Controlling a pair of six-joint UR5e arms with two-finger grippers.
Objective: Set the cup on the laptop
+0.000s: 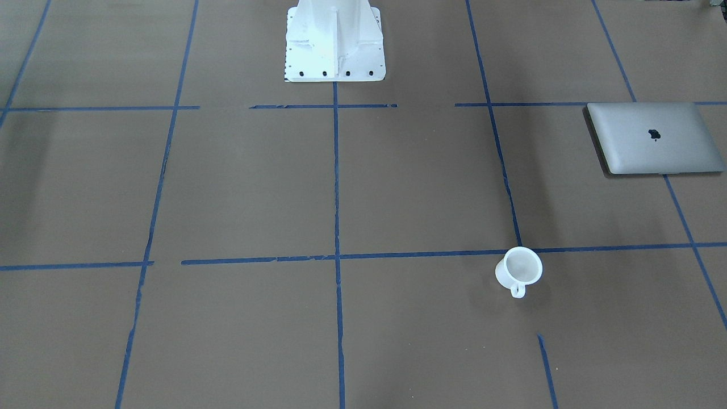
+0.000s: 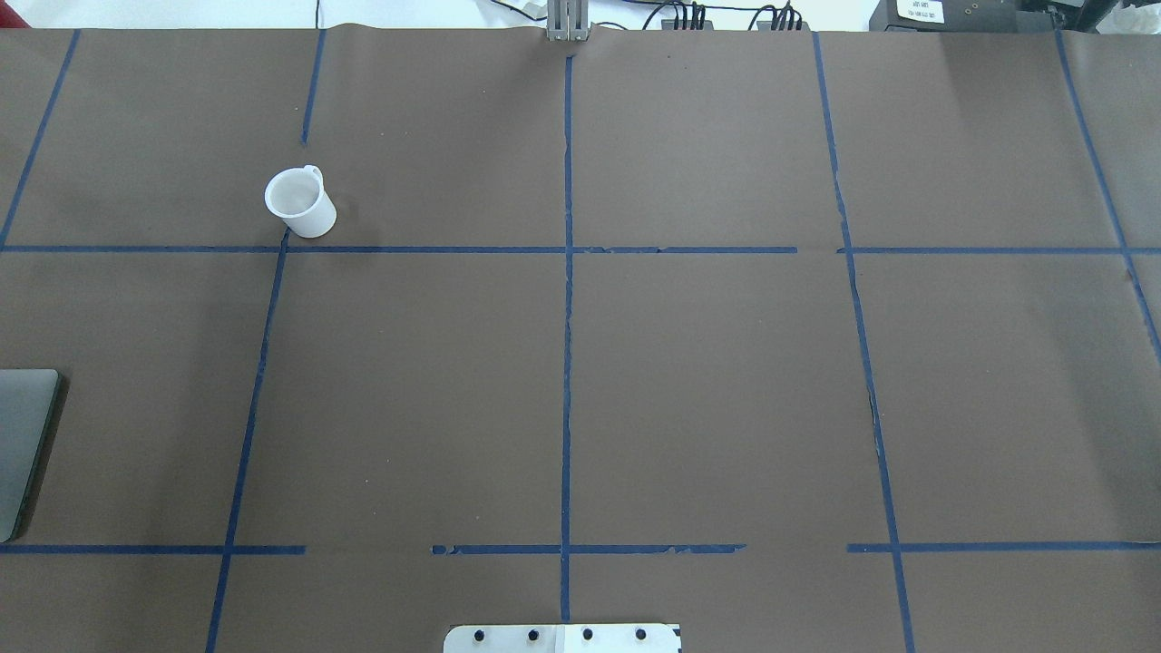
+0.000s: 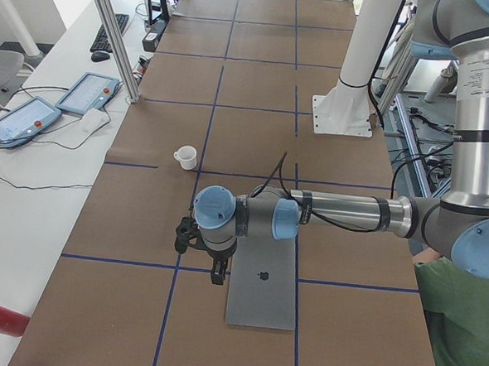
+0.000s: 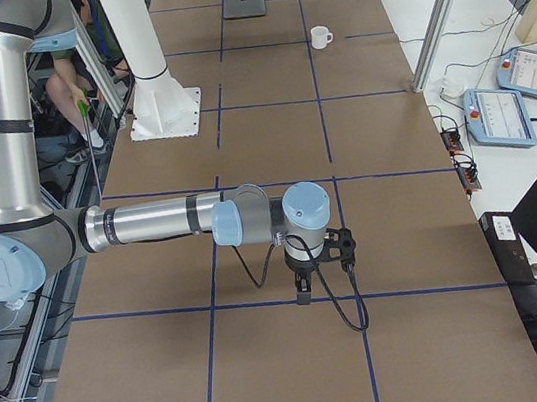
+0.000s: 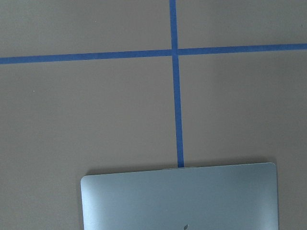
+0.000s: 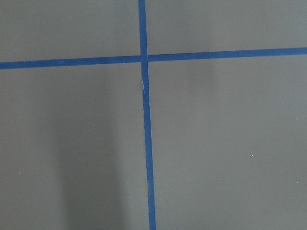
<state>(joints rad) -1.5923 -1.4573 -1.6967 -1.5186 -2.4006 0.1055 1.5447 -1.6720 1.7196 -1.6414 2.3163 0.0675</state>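
Observation:
The small white cup stands upright on the brown table, handle pointing away from the robot; it also shows in the overhead view and both side views. The silver-grey laptop lies closed and flat on the robot's left side, cut by the overhead view's edge, and fills the bottom of the left wrist view. My left gripper hangs over the table by the laptop's far edge, well short of the cup. My right gripper hangs over bare table far from both. I cannot tell whether either is open or shut.
Blue tape lines divide the brown table into squares. The white robot pedestal stands at the table's robot side. A side bench holds teach pendants and a keyboard. A person sits behind the robot.

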